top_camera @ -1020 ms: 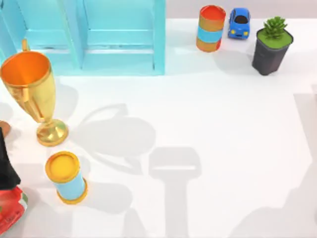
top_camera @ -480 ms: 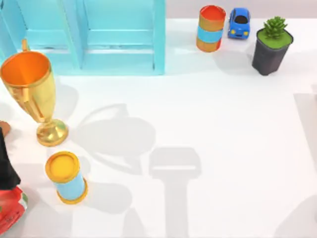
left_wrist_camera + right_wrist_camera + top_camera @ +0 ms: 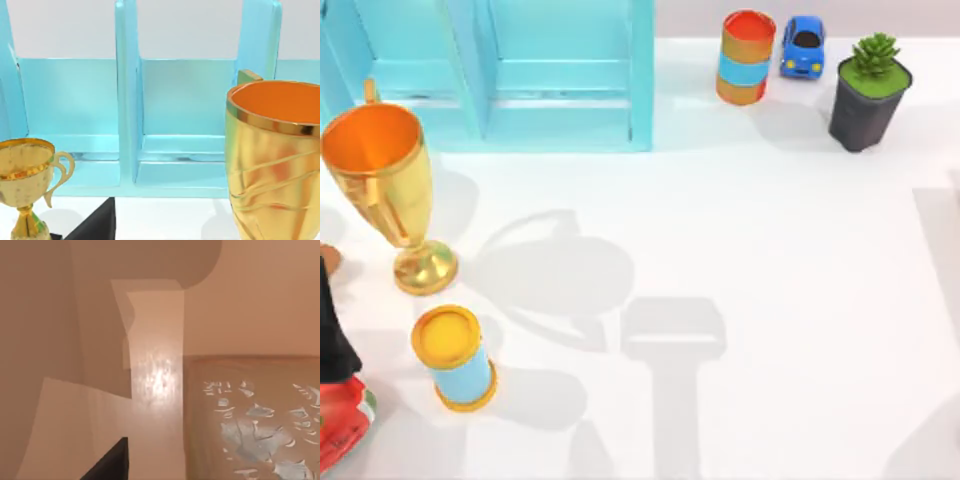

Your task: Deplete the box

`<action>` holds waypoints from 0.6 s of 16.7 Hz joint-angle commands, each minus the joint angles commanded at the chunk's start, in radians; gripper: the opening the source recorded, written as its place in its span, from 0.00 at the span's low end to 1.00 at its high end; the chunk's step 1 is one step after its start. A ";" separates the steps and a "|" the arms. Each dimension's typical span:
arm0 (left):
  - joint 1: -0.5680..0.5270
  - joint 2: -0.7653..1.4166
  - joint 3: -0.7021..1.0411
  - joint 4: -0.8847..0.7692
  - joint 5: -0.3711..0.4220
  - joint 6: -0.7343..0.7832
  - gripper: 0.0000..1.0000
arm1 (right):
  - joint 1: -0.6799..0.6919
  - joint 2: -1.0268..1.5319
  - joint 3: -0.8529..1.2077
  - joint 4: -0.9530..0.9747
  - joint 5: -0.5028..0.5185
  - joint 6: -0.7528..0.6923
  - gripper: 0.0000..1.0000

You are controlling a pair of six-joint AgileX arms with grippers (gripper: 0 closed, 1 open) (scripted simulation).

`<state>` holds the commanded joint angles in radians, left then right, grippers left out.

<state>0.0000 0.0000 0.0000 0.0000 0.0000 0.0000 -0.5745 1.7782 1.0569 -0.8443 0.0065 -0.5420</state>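
— Left gripper (image 3: 98, 225): we see just a dark wedge of it at the edge of its own wrist view. We cannot tell whether it is spread or pressed together.

— And how is that arm held?

— Low and level. Its camera looks straight into the open front of the box (image 3: 180, 110), not down on it.

— Where does the box sit?

— At the back of the table (image 3: 770, 280), on the left side. It is turquoise, with upright dividers between its compartments. From above we see its top edges and floor.

— The right gripper (image 3: 111, 463)?

— Again a dark wedge, and again we cannot tell its state. Behind it lies a tan surface with a speckled panel; we cannot say what that is.

— What do the views give us separately?

— From above, going down in size: the large trophy (image 3: 382, 185), gold with an orange bowl, stands upright near the box's front left corner. A potted plant (image 3: 868, 92) is at the back right. A yellow-topped can (image 3: 454, 358) stands in front of the trophy, and a red-topped can (image 3: 745, 57) is at the back, just beside a blue toy car (image 3: 803, 46). Grey arm shadows (image 3: 672, 345) cross the middle.

— And the left wrist view?

— The large trophy looms close, and a small trophy (image 3: 26, 186) stands before the box.
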 joint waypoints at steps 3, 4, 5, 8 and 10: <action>0.000 0.000 0.000 0.000 0.000 0.000 1.00 | 0.000 0.000 0.000 0.000 0.000 0.000 0.55; 0.000 0.000 0.000 0.000 0.000 0.000 1.00 | 0.000 0.000 0.000 0.000 0.000 0.000 0.47; 0.000 0.000 0.000 0.000 0.000 0.000 1.00 | 0.000 0.000 0.000 0.000 0.000 0.000 0.40; 0.000 0.000 0.000 0.000 0.000 0.000 1.00 | 0.000 0.000 0.000 0.000 0.000 0.000 0.17; 0.000 0.000 0.000 0.000 0.000 0.000 1.00 | 0.000 0.000 0.000 0.000 0.000 0.000 0.02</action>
<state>0.0000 0.0000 0.0000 0.0000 0.0000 0.0000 -0.5745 1.7782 1.0569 -0.8443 0.0065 -0.5420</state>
